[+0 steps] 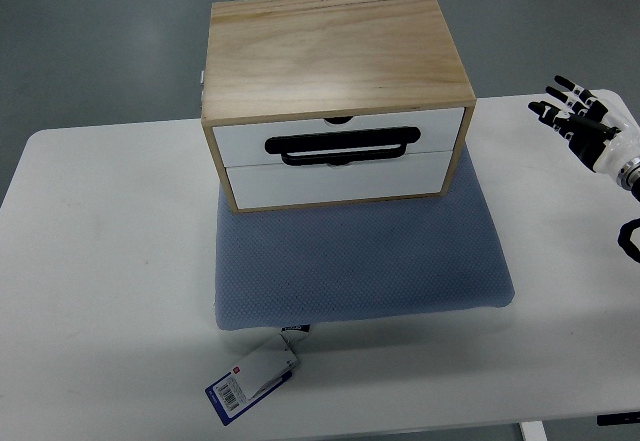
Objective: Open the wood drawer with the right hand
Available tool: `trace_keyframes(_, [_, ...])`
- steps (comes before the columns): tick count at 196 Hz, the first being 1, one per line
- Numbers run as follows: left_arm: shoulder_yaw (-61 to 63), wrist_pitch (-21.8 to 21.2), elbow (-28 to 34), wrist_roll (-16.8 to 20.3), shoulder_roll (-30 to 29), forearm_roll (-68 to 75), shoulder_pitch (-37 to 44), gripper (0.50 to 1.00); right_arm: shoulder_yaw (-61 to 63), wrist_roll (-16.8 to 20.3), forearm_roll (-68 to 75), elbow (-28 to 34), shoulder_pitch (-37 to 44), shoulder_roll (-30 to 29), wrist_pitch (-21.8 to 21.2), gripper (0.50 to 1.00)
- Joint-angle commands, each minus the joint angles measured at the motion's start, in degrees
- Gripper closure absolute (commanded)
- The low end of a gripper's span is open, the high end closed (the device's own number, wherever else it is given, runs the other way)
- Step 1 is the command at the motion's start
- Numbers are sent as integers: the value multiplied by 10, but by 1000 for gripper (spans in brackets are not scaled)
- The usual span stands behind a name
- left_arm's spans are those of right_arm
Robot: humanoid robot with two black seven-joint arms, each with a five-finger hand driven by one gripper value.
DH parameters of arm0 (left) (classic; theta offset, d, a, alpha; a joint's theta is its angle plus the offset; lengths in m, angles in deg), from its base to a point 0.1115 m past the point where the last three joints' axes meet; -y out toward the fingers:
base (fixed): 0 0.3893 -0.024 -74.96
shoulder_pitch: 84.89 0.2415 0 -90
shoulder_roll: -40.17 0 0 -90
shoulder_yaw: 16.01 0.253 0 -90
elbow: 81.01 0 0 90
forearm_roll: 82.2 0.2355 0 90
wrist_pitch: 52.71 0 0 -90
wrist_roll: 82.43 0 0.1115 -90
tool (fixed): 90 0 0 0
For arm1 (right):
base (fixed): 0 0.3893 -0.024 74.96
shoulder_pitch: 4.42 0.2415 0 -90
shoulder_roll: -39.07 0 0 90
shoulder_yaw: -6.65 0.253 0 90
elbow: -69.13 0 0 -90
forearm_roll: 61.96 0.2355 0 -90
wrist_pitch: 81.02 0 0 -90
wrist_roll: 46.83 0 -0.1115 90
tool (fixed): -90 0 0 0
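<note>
**woodfan:** Wood box (340,56) with two white drawer fronts, sitting on a blue-grey cushion (360,261) in the middle of the white desk (100,261). Only one camera here, the top view, so that's all we've got. Both drawers look fully pushed in, flush with the frame.

**botwatcher:** Yeah, nothing's open yet as far as I can tell. The right hand (585,121) is over at the right edge of the desk, well apart from the box, fingers spread and holding nothing. Looks like the whole job is still ahead: reach over, hook the black handle (340,147), pull.

**woodfan:** Handle sits about where the upper drawer (340,141) meets the lower drawer (340,183), so I can't say for sure which one it belongs to. There's a small notch above it too.

**botwatcher:** Count: one box, two drawers, one handle, one cushion, one tag (250,383) dangling off the cushion's near edge, one hand showing. Left arm isn't in the shot at all.
</note>
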Motion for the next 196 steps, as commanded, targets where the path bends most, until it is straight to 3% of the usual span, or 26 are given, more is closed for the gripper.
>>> trace_keyframes(1, [0, 0, 0, -1, 0, 0, 0, 500, 2, 0, 0, -2, 0, -1, 0, 566])
trace_keyframes(196, [0, 0, 0, -1, 0, 0, 1, 500, 4, -8, 8, -2, 3, -8, -3, 566])
